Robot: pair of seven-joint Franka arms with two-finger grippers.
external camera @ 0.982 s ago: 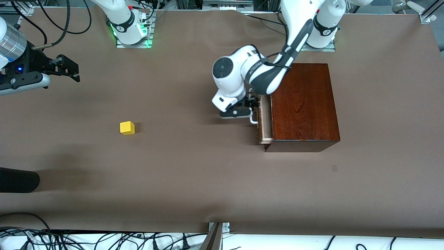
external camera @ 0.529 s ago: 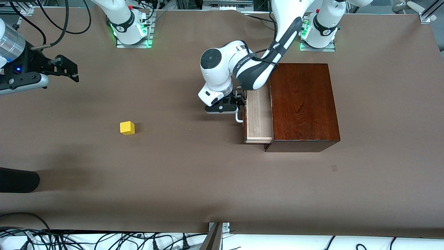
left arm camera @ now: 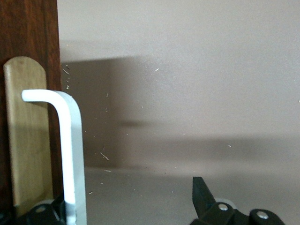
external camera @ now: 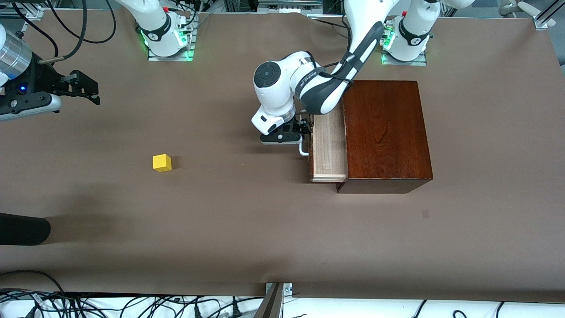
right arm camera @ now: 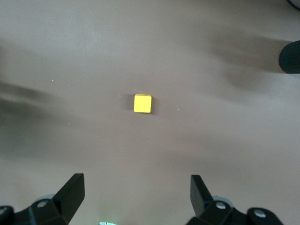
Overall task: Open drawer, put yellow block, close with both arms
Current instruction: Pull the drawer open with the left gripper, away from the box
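Opening step looks about done: drawer (external camera: 329, 148) sits partly pulled out of the wooden box (external camera: 386, 132), pale tray exposed toward the right arm's end of the bench (external camera: 247, 229).

Left gripper (external camera: 304, 129) is at the drawer front, on the white handle (external camera: 303, 149). In the left wrist view the jaws are spread wide, one finger against the handle bar (left arm camera: 70, 154), the other well clear of it. So not clamped on the bar; looks hooked or already let go.

Right gripper (external camera: 84, 88) hangs up in the air over the bench at the right arm's end, jaws wide open, holding nothing. Right wrist view has the yellow block (right arm camera: 142, 103) lying between the two fingers' lines, well below them.

Yellow block (external camera: 162, 162) sits alone on the bare bench, well apart from the drawer, nearer the front camera than the right gripper is.

My read: pick step is up next. Right arm needs to drop straight down on the block, jaws square to its faces, close, lift, carry it over the open tray. Left gripper should back off the handle so the tray is reachable. Tray opening is narrow, so release needs to be centred.
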